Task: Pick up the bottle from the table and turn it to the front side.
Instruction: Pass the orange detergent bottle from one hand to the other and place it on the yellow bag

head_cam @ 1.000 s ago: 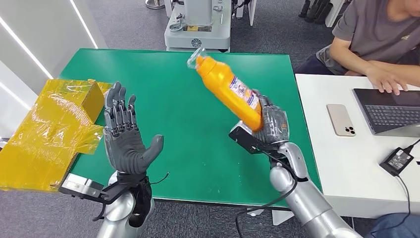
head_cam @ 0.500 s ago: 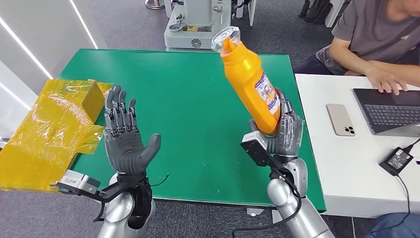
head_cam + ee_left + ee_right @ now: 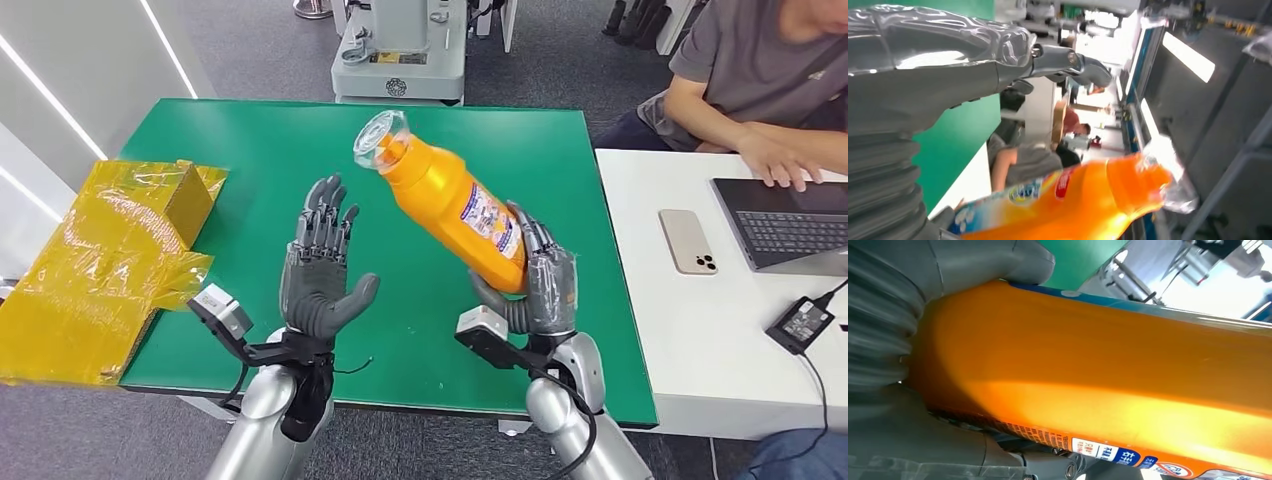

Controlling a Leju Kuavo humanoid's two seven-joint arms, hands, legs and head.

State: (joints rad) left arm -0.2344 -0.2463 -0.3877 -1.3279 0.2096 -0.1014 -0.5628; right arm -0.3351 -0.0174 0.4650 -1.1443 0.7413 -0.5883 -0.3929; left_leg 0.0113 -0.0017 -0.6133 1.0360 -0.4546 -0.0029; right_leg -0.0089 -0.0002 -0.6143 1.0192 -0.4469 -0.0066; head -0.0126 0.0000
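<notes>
An orange bottle (image 3: 446,200) with a clear cap and a printed label is held above the green table (image 3: 300,140). My right hand (image 3: 538,280) grips its base, and the bottle leans up and to the left, cap toward the table's middle. In the right wrist view the bottle's orange side (image 3: 1108,370) lies across my right hand (image 3: 908,340). My left hand (image 3: 318,265) is raised just left of the bottle, palm facing it, fingers spread, holding nothing and not touching it. The left wrist view shows the bottle (image 3: 1083,200) beyond my left hand (image 3: 948,65).
A yellow wrapped box (image 3: 110,250) lies at the table's left edge. A white desk (image 3: 690,330) on the right holds a phone (image 3: 688,241), a laptop (image 3: 790,225) and a charger; a person (image 3: 760,70) sits there typing. Grey equipment (image 3: 400,50) stands behind the table.
My right hand has raised the bottle, still leaning to the left, and moved inward. My left hand has moved right, close to the bottle.
</notes>
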